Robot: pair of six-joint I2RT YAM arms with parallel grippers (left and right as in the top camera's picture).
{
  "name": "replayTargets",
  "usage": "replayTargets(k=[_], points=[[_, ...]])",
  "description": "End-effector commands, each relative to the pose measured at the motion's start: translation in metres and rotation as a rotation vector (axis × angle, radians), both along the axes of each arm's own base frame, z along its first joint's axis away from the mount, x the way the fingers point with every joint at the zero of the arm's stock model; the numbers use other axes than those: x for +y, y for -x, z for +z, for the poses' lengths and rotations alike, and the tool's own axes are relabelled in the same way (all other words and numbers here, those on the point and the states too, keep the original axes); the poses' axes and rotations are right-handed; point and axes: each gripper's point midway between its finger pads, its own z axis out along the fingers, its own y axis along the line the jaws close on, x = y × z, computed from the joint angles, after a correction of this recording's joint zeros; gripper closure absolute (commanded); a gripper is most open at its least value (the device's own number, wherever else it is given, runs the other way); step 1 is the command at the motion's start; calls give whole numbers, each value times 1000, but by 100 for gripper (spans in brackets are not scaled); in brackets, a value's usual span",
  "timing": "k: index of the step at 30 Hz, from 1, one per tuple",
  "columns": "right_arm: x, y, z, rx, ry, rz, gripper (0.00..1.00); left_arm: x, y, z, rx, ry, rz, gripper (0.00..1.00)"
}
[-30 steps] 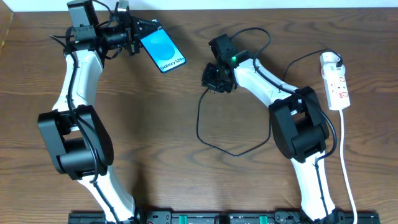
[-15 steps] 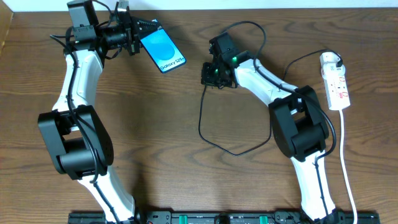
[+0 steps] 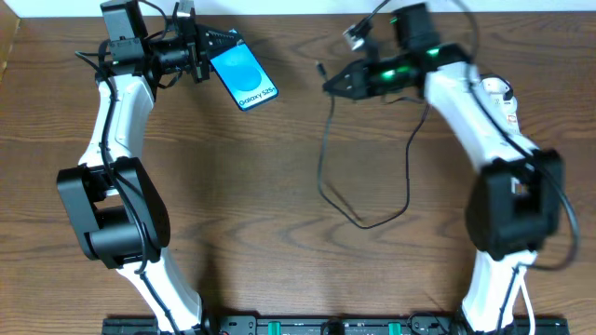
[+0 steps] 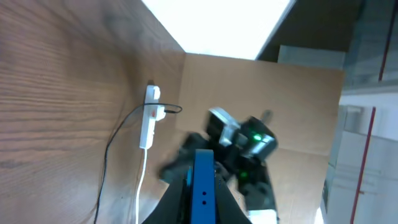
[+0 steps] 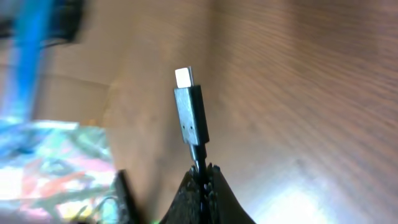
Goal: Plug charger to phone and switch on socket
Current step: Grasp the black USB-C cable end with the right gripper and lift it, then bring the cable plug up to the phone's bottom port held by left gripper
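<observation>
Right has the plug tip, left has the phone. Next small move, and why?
Probably ease the right gripper toward the phone, lining the charger's plug tip with its near end: the tip juts clear of the jaws, the left gripper holds the phone, and a gap separates them.

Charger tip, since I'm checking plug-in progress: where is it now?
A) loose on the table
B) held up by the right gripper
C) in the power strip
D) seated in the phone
B: the charger tip stands free above the shut right gripper, which grips just below it; the phone is well apart.
</observation>
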Motion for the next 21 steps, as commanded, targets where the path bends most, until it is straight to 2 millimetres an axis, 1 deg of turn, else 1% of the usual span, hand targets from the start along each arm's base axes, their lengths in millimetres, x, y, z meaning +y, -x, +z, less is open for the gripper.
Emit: replayTargets(k=[1, 4, 7, 10, 13, 16, 21], points=[[11, 32, 37, -98, -85, 140, 99, -12, 11, 20, -72, 28, -77, 93], [19, 51, 42, -76, -77, 178, 99, -20, 11, 23, -109, 25, -97, 93], [35, 68, 44, -46, -97, 229, 99, -25, 10, 23, -105, 21, -97, 93], [46, 78, 43, -32, -96, 256, 99, -25, 7, 21, -59, 22, -72, 93], [57, 87, 43, -14, -95, 280, 99, -20, 0, 18, -17, 15, -25, 93], [63, 93, 42, 2, -87, 287, 99, -15, -6, 15, -2, 2, 18, 93], [63, 90, 39, 38, -65, 254, 99, -11, -14, 23, -61, -6, 43, 93]])
